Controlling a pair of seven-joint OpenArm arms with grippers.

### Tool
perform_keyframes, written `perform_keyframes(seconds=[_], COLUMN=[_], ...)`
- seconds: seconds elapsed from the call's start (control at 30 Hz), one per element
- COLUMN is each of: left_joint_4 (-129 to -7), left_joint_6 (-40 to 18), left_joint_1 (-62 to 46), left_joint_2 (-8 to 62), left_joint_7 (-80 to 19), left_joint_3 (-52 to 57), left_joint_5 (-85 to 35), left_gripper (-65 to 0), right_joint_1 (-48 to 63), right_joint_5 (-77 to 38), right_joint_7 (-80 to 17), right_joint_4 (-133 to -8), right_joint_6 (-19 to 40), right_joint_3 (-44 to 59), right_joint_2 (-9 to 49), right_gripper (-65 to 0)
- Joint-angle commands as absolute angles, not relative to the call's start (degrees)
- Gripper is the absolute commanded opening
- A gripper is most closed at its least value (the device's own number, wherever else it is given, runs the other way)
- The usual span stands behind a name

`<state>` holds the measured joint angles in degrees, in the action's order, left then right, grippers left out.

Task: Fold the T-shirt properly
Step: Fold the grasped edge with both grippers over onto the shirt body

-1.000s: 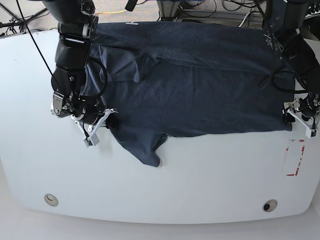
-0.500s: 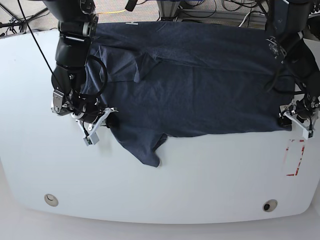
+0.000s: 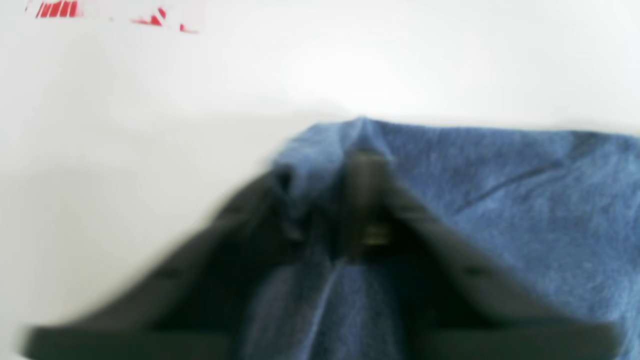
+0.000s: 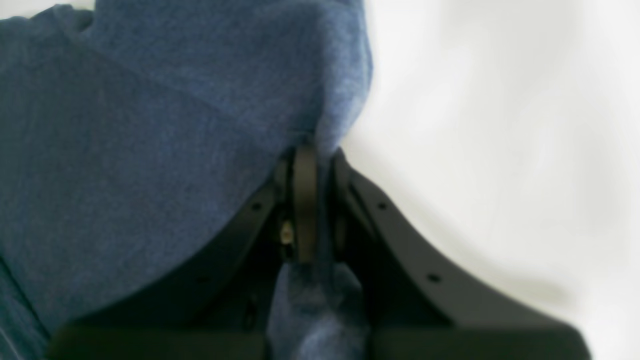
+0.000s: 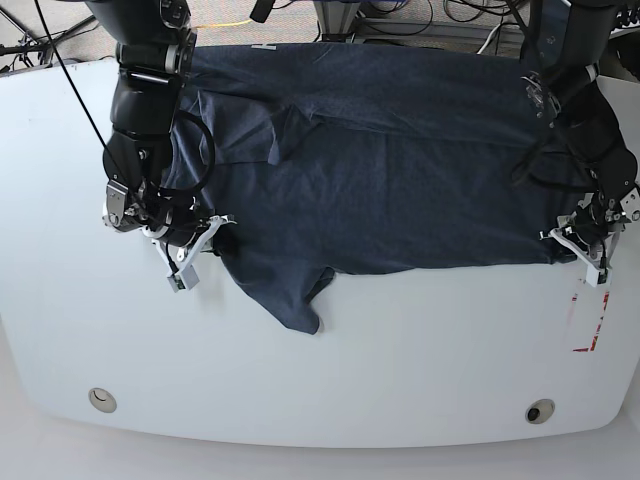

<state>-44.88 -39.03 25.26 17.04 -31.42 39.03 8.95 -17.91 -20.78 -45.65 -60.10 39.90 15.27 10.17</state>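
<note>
Across the white worktop (image 5: 400,340) we see the T-shirt (image 5: 400,170) spread wide and mostly flat, its far edge reaching the back rim, one sleeve lying folded over near the upper left of the base view and another flap of cloth hanging toward us at the lower left. At the garment's near right corner in that view, the left hand (image 5: 578,240) has just changed: a second ago its jaws stood apart beside the hem, and now they are closing, with a peak of blue fabric between them in the left wrist view (image 3: 362,150). That view is blurred, so we cannot judge how deep the bite is. The right hand (image 5: 205,235) sits at the opposite near corner, closed as before, and its wrist view shows a fold of cloth (image 4: 320,125) clamped between the fingers. We judge that only the right hand's corner is secured so far, so the shirt is not yet ready to be lifted and carried over for a fold. The stray flap near the right hand may drag or bunch when the edge rises.
</note>
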Motion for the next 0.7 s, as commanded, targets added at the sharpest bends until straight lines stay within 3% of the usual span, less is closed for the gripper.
perform_keyframes(seconds=[0.0, 0.67], left_joint_4=[-45.6, -70.2], left_joint_6=[-39.5, -40.0], left_joint_1=[26.1, 23.3], left_joint_2=[17.8, 14.7], left_joint_7=[-32.7, -46.6], left_joint_3=[38.7, 38.8], left_joint_5=[9.2, 9.2], left_gripper=[-65.0, -65.0], right_joint_1=[-19.2, -16.9], right_joint_5=[-20.6, -20.7], right_joint_7=[-45.9, -57.1], right_joint_4=[-61.1, -85.0], right_joint_6=[40.0, 40.0], right_joint_3=[15.2, 15.6], right_joint_2=[10.9, 12.5], right_gripper=[-65.0, -65.0])
